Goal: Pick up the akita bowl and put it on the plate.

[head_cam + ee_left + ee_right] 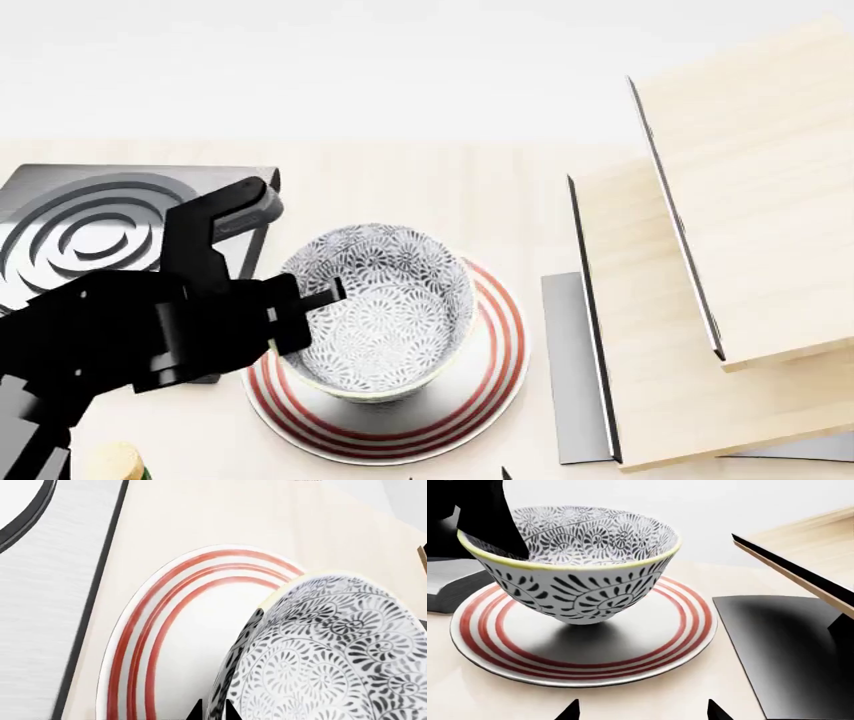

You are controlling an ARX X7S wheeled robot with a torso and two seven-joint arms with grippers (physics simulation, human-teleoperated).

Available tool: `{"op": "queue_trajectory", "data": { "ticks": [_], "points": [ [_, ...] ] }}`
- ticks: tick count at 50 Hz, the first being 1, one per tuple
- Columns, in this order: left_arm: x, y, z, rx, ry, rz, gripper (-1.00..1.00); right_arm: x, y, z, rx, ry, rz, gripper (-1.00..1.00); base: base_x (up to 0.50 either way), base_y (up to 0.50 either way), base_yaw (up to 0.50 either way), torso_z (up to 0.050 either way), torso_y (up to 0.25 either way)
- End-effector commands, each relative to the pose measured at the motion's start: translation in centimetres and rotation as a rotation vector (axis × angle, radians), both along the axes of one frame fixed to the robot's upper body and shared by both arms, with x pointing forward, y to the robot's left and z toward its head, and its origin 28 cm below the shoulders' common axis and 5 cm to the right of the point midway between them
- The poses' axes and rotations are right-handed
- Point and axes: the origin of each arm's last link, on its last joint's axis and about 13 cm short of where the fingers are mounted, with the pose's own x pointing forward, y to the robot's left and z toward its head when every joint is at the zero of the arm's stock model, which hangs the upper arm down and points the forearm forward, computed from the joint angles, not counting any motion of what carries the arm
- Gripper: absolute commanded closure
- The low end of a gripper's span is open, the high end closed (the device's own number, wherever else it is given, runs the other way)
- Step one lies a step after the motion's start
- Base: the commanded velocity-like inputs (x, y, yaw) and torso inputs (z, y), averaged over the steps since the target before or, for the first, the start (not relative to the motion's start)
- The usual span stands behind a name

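**Akita bowl held over the plate: placement step, release pending**

Item 1. Right gripper [642, 711]. Nearest the robot's body. Only two dark fingertips show at the edge of the right wrist view, set well apart with nothing between them: spread and idle. It points toward the plate from the near side, clear of it.

Item 2. Left gripper [304, 318]. A black arm reaches in from the left of the head view. One finger sits inside the bowl's wall and the other outside, pinching the rim on the left side. In the left wrist view the two fingertips straddle the bowl's edge, so the grasp looks firm.

Item 3. Akita bowl [577, 562]. Grey-and-white floral pattern, pale rim. It sits upright over the middle of the plate. The right wrist view shows a soft shadow under its foot; whether the foot touches the plate or hangs just above cannot be told.

Item 4. Plate [684, 630]. White, red rings at the rim, flat on the pale wooden table [441, 185], directly beneath the bowl.

Item 5. Burner [94, 235]. Dark grey, raised rings, behind the left arm. Not involved.

Item 6. Wooden panels [747, 200]. To the right, apart from the plate.

Assessment. The transport appears finished and the setting-down is in hand. The next move likely calls for a short, level descent until the foot rests, then parting the left fingers and lifting straight up so the rim is not dragged.
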Motion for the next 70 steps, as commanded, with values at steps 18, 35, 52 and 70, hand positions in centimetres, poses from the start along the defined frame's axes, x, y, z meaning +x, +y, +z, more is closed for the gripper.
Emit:
{"op": "queue_trajectory", "data": {
  "ticks": [18,35,52,70],
  "points": [
    [-0.2,-1.1,-0.3,-0.024,0.005,-0.018,1.0,-1.2,-0.6,-2.2,-0.074,0.138,-0.034,-1.0,0.0,0.0,0.0,-0.002,-0.003],
    [-0.4,-1.3,-0.9,-0.018,0.008,-0.011,1.0,-1.2,-0.7,-2.2,-0.074,0.139,-0.038,-1.0,0.0,0.0,0.0,-0.002,-0.002],
    [-0.4,-1.3,-1.4,-0.023,-0.019,0.009,1.0,-1.2,-0.6,-2.6,-0.08,0.148,-0.036,-1.0,0.0,0.0,0.0,-0.002,-0.002],
    [-0.5,-1.3,-2.1,-0.014,-0.009,0.021,-1.0,-1.1,-0.7,-2.6,-0.082,0.15,-0.038,-1.0,0.0,0.0,0.0,-0.002,-0.003]
  ]
}}
